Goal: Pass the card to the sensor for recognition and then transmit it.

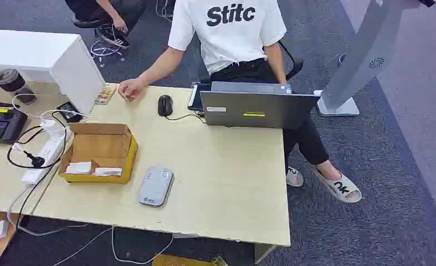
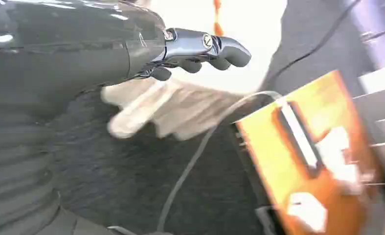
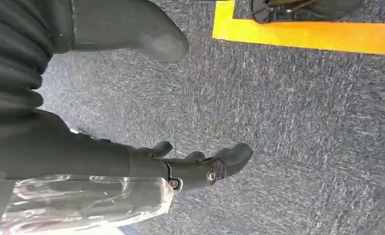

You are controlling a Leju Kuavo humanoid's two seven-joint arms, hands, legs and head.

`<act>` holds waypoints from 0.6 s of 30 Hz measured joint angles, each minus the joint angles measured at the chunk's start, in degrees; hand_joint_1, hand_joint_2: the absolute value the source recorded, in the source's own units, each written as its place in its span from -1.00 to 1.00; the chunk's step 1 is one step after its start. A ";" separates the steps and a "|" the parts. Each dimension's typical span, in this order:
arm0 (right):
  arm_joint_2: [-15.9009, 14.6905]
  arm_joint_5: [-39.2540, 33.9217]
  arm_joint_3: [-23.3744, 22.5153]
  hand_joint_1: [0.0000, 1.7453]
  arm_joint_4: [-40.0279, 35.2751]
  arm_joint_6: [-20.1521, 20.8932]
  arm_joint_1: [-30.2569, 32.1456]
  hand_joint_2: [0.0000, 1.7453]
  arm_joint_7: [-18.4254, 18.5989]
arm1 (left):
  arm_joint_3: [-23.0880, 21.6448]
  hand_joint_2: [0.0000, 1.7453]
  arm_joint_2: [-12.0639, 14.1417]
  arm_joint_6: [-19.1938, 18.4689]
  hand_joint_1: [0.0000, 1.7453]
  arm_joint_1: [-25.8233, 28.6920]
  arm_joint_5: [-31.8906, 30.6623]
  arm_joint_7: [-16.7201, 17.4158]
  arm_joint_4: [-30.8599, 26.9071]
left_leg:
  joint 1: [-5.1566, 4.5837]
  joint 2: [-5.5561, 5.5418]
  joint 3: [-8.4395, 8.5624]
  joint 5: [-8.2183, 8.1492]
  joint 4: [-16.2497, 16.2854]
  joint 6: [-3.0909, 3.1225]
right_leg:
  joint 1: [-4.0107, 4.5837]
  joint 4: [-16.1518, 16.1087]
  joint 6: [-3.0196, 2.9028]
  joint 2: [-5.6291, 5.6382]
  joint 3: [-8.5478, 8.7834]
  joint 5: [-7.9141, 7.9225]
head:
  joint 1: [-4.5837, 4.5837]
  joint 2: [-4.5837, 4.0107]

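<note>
While both arms hang low beside the body, the light wooden table (image 1: 215, 166) in the head view carries everything for the task. An open yellow-sided cardboard box (image 1: 98, 152) sits at about nine o'clock from the table's middle, and two white cards (image 1: 93, 168) lie flat in its near end. Just beside the box, at its four o'clock, a flat grey rounded card sensor (image 1: 155, 187) rests on the tabletop, apart from the box.

Toward twelve o'clock, a grey open laptop (image 1: 258, 108) stands with its back to the camera, a black computer mouse (image 1: 165, 105) at its nine o'clock. A person in a white printed T-shirt (image 1: 229, 30) sits behind the table, one hand (image 1: 129, 88) resting on the far edge. A white power strip (image 1: 46, 155) and a black desk device (image 1: 2, 124) lie at the far nine o'clock side.

In the left wrist view, the left hand (image 2: 200, 51) holds nothing, its dark fingers (image 2: 229, 53) loosely curled yet apart, over dark carpet with a blurred orange box (image 2: 307, 156) nearby. In the right wrist view, the right hand (image 3: 195, 166) is likewise empty, fingers (image 3: 234, 154) slightly bent and separated, above grey carpet (image 3: 303, 127) crossed by a yellow floor stripe (image 3: 307, 34).
</note>
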 joint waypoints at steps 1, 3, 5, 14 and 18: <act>0.00 0.02 -0.02 -1.00 0.00 0.00 -0.02 1.00 0.02 | -0.24 1.00 -0.04 -0.55 -1.00 0.24 0.70 0.00 -1.18 | 0.00 0.00 0.00 0.00 0.00 0.00 | 0.00 0.00 0.00 0.00 0.00 0.00 | -0.04 0.00; 0.00 0.07 -0.04 -1.00 0.00 0.35 -0.04 1.00 0.07 | -1.36 1.00 -0.28 -1.12 -1.00 1.11 2.13 0.00 -3.79 | 0.00 0.01 0.00 0.00 0.00 0.00 | 0.00 0.00 0.00 0.01 0.00 0.00 | -0.02 0.00; 0.00 0.15 -0.13 -1.00 0.00 0.85 -0.04 1.00 0.07 | -3.35 1.00 -0.33 -0.51 -1.00 2.30 3.24 -0.02 -6.90 | 0.01 0.00 0.00 0.00 0.00 0.00 | 0.01 0.00 0.00 0.01 0.01 0.00 | 0.00 0.00; 0.00 0.15 -0.20 -1.00 0.00 0.94 -0.07 1.00 0.07 | -4.55 1.00 -0.33 -0.46 -1.00 3.10 3.46 -0.02 -8.56 | 0.00 0.00 0.01 0.00 0.00 0.00 | 0.01 0.00 0.00 0.01 0.00 0.00 | 0.00 0.00; 0.00 0.17 -0.31 -1.00 0.00 0.96 -0.08 1.00 0.07 | -5.49 1.00 -0.33 -0.46 -1.00 3.77 3.63 -0.02 -9.90 | 0.00 0.01 0.01 0.00 0.00 0.00 | 0.00 0.00 0.00 0.01 0.00 0.00 | -0.04 0.00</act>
